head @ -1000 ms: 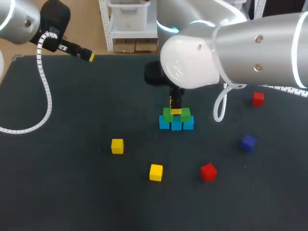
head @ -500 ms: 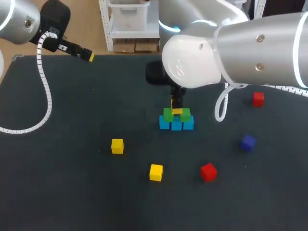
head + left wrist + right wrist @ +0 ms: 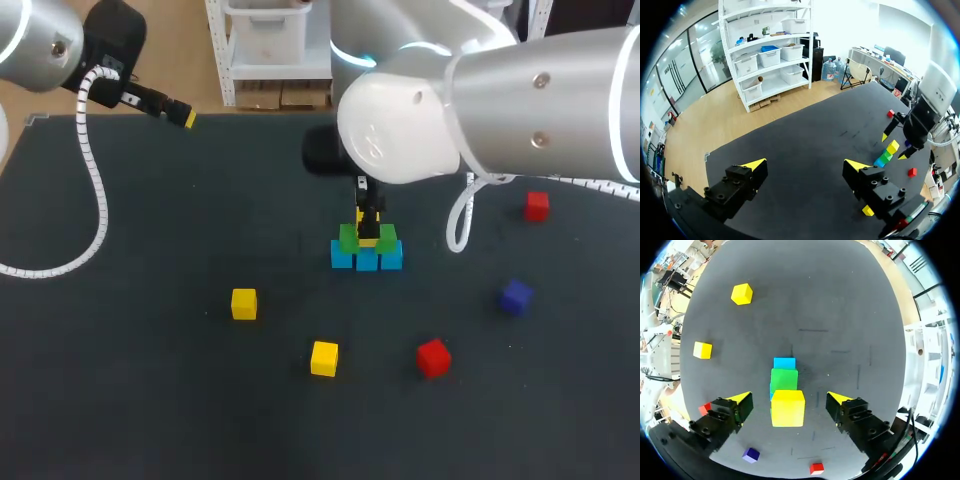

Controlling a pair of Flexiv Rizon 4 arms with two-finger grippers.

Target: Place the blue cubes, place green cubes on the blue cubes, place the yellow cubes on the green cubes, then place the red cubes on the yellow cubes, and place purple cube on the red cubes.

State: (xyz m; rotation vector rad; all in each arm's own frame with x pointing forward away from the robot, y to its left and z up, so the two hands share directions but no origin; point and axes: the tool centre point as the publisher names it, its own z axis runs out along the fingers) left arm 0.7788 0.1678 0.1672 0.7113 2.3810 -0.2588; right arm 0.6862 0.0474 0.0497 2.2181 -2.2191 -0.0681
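Blue cubes [image 3: 366, 259], green cubes [image 3: 349, 238] and one yellow cube [image 3: 787, 407] were stacked. Right gripper [image 3: 789, 398] and left gripper [image 3: 806, 163] stood wide, empty. Outstanding, 2 to 8 o'clock of stack: loose yellow cubes [image 3: 243, 303], red cubes [image 3: 433, 357], purple cube [image 3: 516, 296].

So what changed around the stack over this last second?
The right pincer opened at the stack, leaving the yellow cube resting on the green cubes. The left pincer and the loose cubes stayed put.
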